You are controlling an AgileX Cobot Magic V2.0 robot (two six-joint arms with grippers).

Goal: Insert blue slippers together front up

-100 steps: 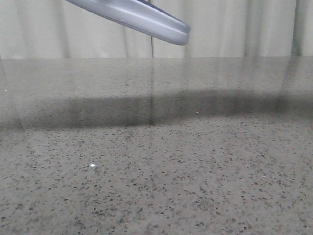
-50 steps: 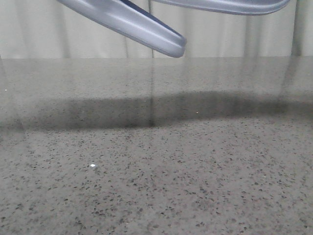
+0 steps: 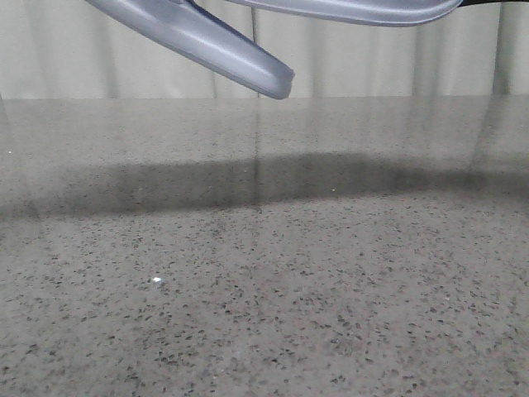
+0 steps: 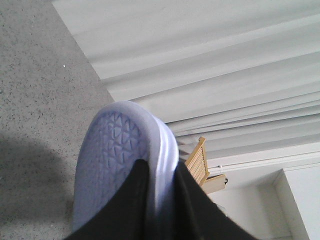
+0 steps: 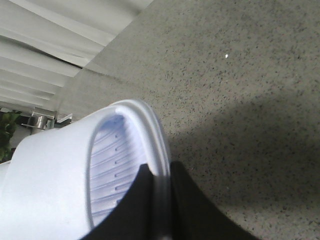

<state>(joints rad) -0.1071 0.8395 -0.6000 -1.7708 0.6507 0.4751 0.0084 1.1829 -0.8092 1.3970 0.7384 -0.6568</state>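
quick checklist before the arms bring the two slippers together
1. Left gripper clamped on the edge of the pale blue foam slipper with triangle-tread sole: ok.
2. Right gripper clamped on the rim of the pale blue slipper with ribbed footbed: ok.
3. Both slippers lifted off the speckled grey table: ok.
4. Slippers apart in the front view, not yet touching: ok.
5. Toes aligned for nesting: cannot tell.

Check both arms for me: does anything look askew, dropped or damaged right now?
Nothing dropped or damaged. Each gripper pinches one slipper by its edge, both held above the table. The left slipper tilts steeply down while the right slipper lies nearly level, so the two are not lined up yet.
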